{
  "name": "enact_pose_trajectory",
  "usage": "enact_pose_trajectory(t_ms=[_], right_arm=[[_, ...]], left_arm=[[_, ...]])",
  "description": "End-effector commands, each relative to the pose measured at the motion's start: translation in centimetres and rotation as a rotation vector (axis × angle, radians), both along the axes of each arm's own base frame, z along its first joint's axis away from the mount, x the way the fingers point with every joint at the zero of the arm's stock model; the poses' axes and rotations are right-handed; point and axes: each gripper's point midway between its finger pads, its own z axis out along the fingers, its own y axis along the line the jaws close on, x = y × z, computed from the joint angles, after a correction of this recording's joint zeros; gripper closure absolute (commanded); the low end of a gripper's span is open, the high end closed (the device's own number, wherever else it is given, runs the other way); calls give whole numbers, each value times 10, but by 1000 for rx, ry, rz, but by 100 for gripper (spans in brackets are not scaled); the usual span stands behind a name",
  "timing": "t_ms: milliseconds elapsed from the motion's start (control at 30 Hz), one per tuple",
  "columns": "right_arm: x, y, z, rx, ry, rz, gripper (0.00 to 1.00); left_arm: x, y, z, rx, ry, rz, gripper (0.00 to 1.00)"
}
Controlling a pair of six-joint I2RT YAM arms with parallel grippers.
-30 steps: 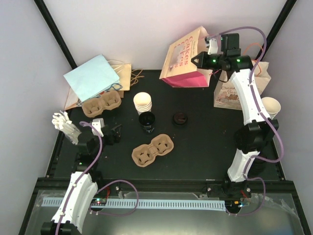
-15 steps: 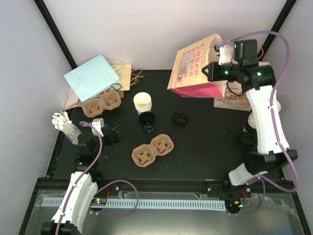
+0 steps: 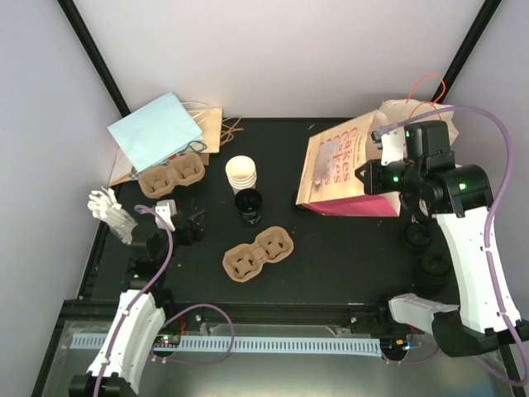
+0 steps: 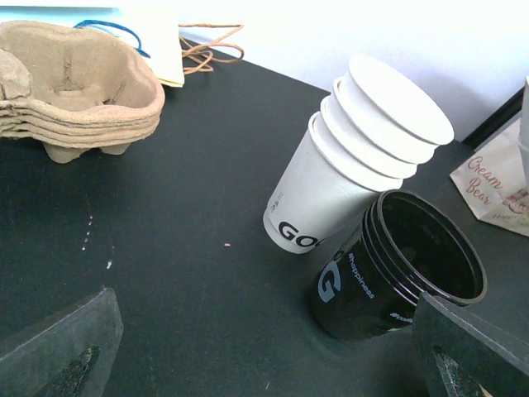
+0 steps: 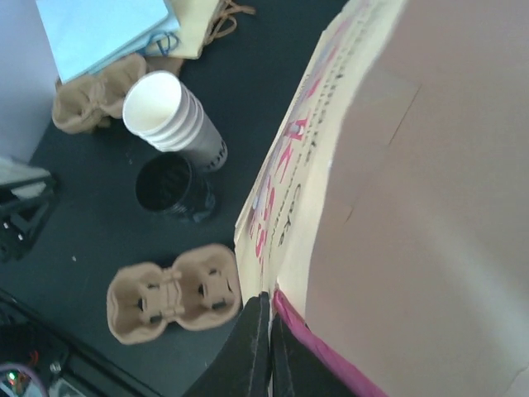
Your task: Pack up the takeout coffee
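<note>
My right gripper (image 3: 374, 169) (image 5: 268, 343) is shut on the edge of a cream paper bag (image 3: 343, 169) (image 5: 397, 165) with pink lettering and a pink base, holding it tilted over the table's right half. A stack of white cups (image 3: 240, 174) (image 4: 364, 157) stands mid-table with a stack of black cups (image 3: 248, 205) (image 4: 397, 265) right in front of it. One cardboard cup carrier (image 3: 258, 254) (image 5: 173, 294) lies nearer me. My left gripper (image 3: 192, 225) (image 4: 264, 364) is open and empty, low on the table, left of the black cups.
A stack of cardboard carriers (image 3: 171, 176) (image 4: 78, 91) and a light blue bag (image 3: 155, 130) sit at the back left. White plastic pieces (image 3: 107, 207) lie at the left edge. Another printed bag (image 3: 405, 112) stands at the back right. Dark round objects (image 3: 417, 236) sit under the right arm.
The right arm has carried the bag from the back of the table forward, to the right and down. It now covers the small black lid. The left arm has not moved.
</note>
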Motion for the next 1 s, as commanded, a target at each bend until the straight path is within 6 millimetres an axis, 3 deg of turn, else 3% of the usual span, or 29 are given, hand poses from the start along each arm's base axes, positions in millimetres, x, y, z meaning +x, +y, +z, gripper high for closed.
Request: enact_pose_trajectory(t_ms=[0,300,433,600,633,833,967], right_arm=[[-19,-10,-10,-83,38,-59,99],[-23,-59,-49,-424,138,-296,99],[-25,-41,-72,-419,228,-208,99],[-21,-31,-80,-472,246,-175,98],[-19,-30,-82,-480,250,-174,95],[-9,-20,-83,-497,252,-152,47],[-6,-3,-75,-446,226,-100,37]], left_arm=[[2,0,5,0,-18,-2,1],[2,-1,5,-1,-17,-3,1],[2,-1,5,-1,-17,-5,1],[2,-1,5,-1,-17,-3,1],[2,-1,5,-1,-17,-3,1],[1,0,5,0,-16,-1,1],[2,0,5,1,-18,2,1]])
